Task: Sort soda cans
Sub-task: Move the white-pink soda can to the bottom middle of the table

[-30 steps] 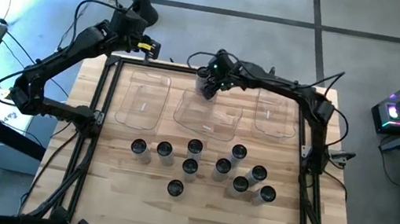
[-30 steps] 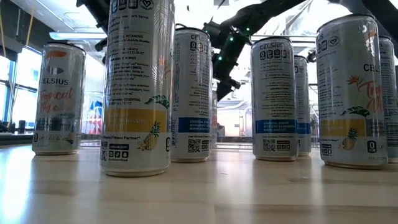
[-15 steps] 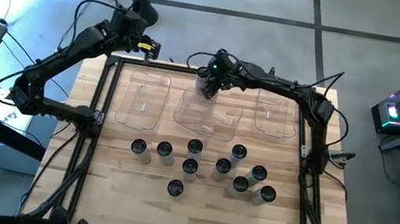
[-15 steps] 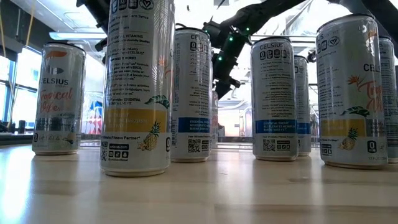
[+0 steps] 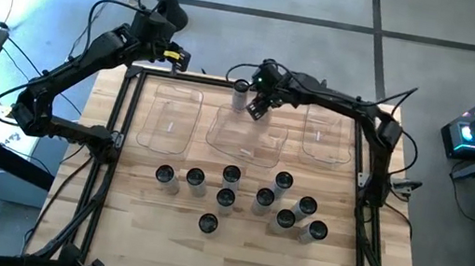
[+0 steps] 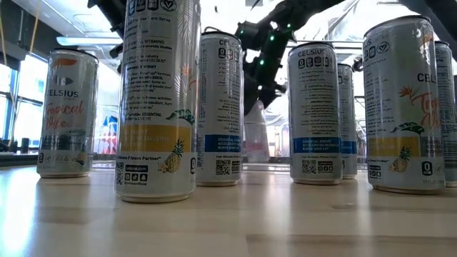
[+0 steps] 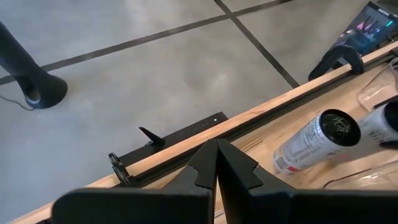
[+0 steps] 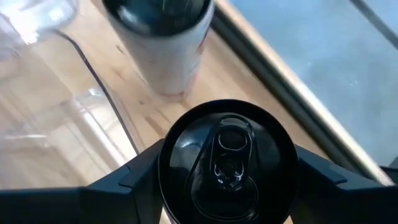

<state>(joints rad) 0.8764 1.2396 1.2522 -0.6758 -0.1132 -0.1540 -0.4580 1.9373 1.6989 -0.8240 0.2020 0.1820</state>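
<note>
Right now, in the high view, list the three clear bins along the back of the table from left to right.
Left bin → middle bin, with the right gripper holding a soda can over its back edge → right bin.

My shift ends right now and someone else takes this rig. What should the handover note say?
Left gripper: shut, empty, parked at the table's back-left corner.
Right gripper: shut on a held can, at the back edge of the middle bin.
Cans: one standing can is on the wood just beside the right gripper. The ten front cans stand upright in a cluster.
Done: no can shows inside any bin.
Left: place the held can, then sort the rest.
</note>
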